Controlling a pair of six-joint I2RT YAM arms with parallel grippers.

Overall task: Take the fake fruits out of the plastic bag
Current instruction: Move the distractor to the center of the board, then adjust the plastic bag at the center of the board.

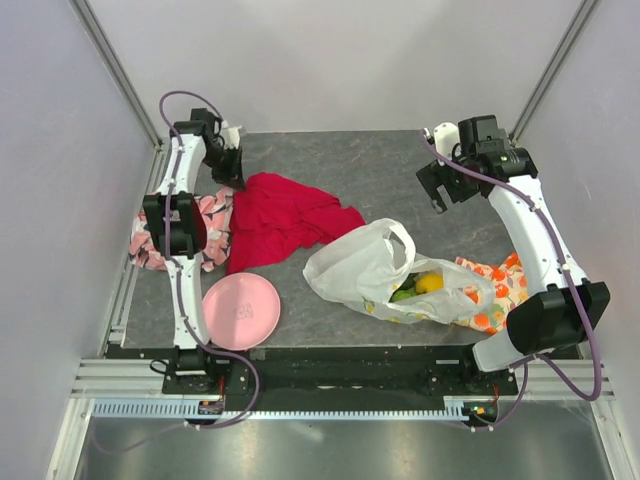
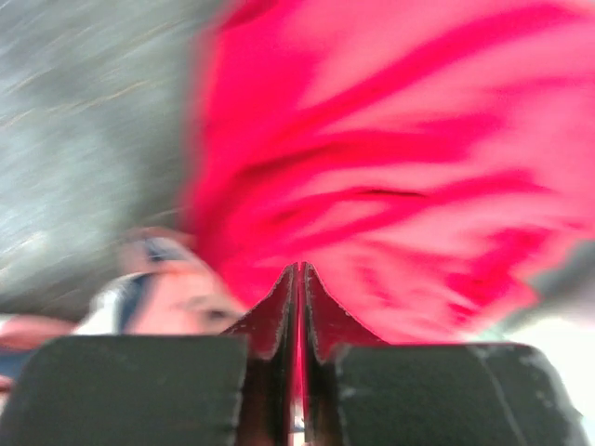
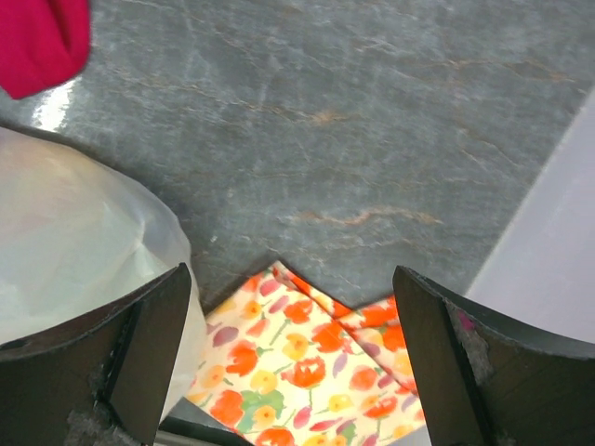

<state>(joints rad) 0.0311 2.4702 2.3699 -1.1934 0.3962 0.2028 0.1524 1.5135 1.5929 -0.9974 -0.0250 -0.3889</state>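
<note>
The plastic bag (image 1: 365, 262) lies crumpled at the table's centre right, with its mouth toward the right front. Inside it show a yellow fruit (image 1: 429, 283) and a green fruit (image 1: 403, 294); other fruits are hidden. My right gripper (image 1: 437, 195) is open and empty, raised over the bare table behind the bag. In the right wrist view (image 3: 290, 274) the bag (image 3: 74, 232) sits at its left. My left gripper (image 1: 237, 180) is far from the bag, at the back left. In the blurred left wrist view (image 2: 301, 268) it is shut on nothing, over a red cloth (image 2: 390, 139).
The red cloth (image 1: 285, 215) spreads over the table's middle left. A pink-white floral cloth (image 1: 212, 225) lies at the left edge. A pink plate (image 1: 240, 312) sits at the front left. An orange flower-printed cloth (image 1: 495, 290) lies under the bag's right side, and also shows in the right wrist view (image 3: 297, 372).
</note>
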